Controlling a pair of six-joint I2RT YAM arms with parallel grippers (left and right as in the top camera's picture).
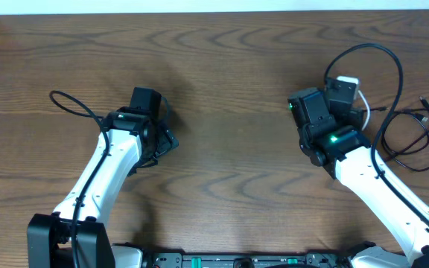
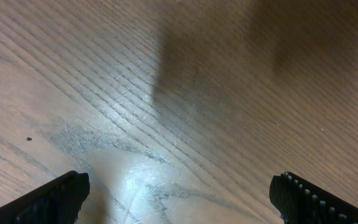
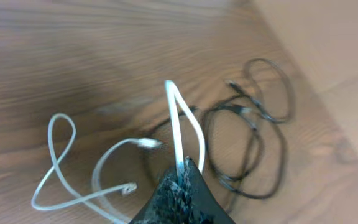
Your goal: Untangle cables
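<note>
Clamped hard on the white cable point(image 3: 178, 124) with the right tool point(image 3: 182, 183), pinching a loop raised off the counter point(image 3: 73, 50). Best to lift slowly and draw away from the black cable point(image 3: 248, 118), coiled just beside and seemingly crossing that loop. Worth watching for snagging plugs. Over at the left tool point(image 2: 179, 183): spread wide, grasping nothing, above bare wood, well apart.

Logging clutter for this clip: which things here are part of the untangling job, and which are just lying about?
Job: white cable, pinched in the right gripper; black cable, looped on the table.
Not the job: left arm's own black wire; the table itself.
</note>
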